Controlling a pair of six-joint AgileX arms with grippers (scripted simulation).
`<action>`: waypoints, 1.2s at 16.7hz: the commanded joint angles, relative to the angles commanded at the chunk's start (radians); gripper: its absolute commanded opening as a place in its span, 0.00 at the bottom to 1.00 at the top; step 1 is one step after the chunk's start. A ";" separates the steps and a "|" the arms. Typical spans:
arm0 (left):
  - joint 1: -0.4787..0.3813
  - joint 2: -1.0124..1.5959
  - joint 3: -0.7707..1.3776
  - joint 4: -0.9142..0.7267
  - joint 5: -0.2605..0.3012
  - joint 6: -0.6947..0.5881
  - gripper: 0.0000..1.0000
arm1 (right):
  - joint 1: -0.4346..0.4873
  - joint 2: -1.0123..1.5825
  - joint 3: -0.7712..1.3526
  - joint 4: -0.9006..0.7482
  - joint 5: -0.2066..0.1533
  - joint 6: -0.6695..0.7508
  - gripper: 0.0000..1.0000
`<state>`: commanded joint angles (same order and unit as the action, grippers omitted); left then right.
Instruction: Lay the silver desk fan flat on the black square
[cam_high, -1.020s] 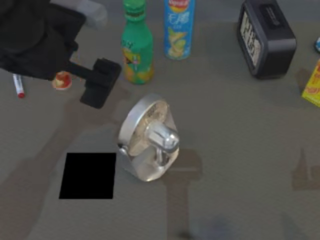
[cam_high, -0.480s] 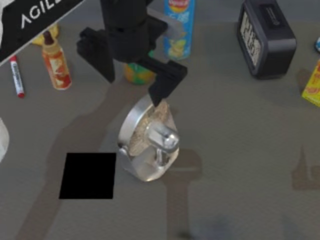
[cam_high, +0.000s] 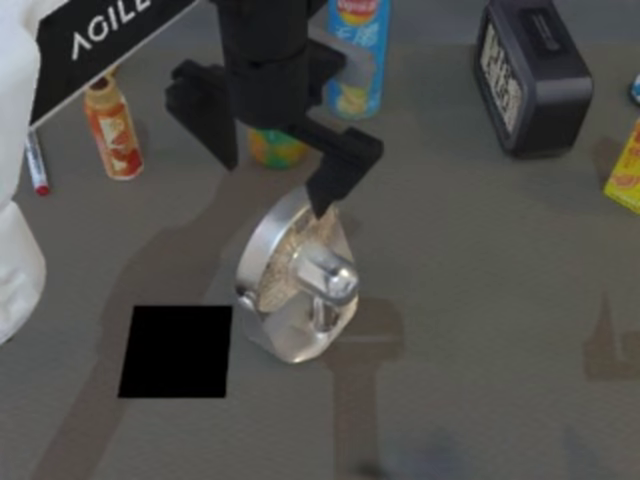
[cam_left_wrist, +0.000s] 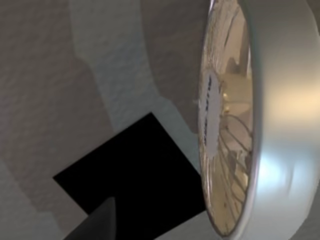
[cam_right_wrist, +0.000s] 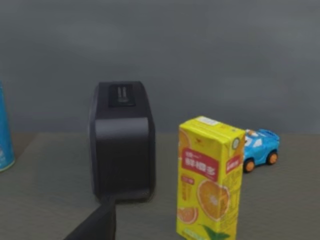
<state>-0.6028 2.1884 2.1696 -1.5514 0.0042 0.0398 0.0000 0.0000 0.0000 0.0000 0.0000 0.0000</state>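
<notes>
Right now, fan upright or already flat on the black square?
Upright. The silver desk fan stands on its base, ring on edge, beside the black square, not on it. Left gripper is open above its rim.

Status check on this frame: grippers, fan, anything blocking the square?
Left gripper open, straddling top of the silver desk fan. Fan upright, right of the black square, not on it. Square bare, path clear. Right arm out of top view.

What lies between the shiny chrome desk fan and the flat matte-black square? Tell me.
Nothing: in the top view only a narrow strip of bare grey table separates the shiny chrome desk fan from the flat matte-black square. The left gripper hangs above the fan.
</notes>
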 joint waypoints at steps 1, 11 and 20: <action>-0.001 -0.002 -0.014 0.014 -0.001 0.001 1.00 | 0.000 0.000 0.000 0.000 0.000 0.000 1.00; -0.003 -0.028 -0.241 0.211 -0.001 0.000 1.00 | 0.000 0.000 0.000 0.000 0.000 0.000 1.00; -0.003 -0.028 -0.241 0.211 -0.001 0.000 0.40 | 0.000 0.000 0.000 0.000 0.000 0.000 1.00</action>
<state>-0.6056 2.1608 1.9290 -1.3400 0.0032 0.0403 0.0000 0.0000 0.0000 0.0000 0.0000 0.0000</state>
